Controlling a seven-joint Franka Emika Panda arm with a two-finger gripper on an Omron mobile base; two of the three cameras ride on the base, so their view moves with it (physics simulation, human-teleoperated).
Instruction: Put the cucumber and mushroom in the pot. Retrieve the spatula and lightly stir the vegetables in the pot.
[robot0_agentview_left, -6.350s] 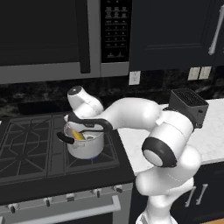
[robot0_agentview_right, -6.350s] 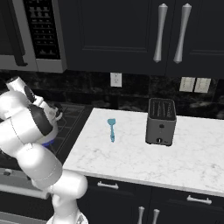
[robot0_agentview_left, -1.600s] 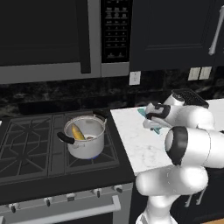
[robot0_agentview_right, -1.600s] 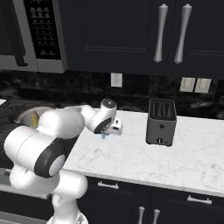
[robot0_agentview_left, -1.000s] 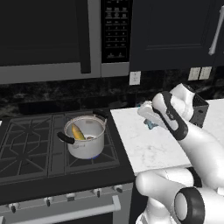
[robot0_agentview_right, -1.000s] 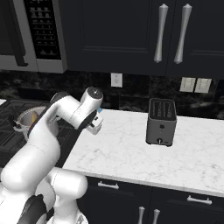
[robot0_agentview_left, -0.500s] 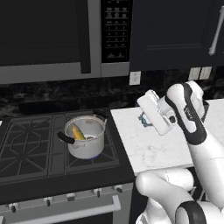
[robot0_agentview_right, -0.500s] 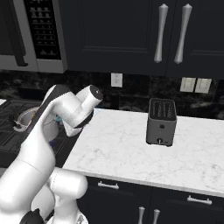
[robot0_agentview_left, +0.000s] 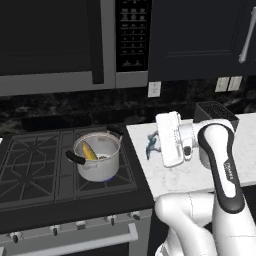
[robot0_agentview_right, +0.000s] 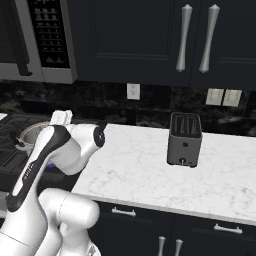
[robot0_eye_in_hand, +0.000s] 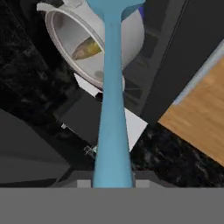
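As its two-finger gripper (robot0_agentview_left: 151, 146) clamps the slim light-blue spatula (robot0_eye_in_hand: 112, 100) by the handle, the stiff, light tool should carry steadily toward the shiny steel pot (robot0_agentview_left: 96, 156).

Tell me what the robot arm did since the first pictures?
The arm swung from the pot over to the counter, its tool closed on the spatula lying there, lifted it, and is carrying it back toward the stove. The cucumber stayed in the pot, and the toaster hasn't moved.
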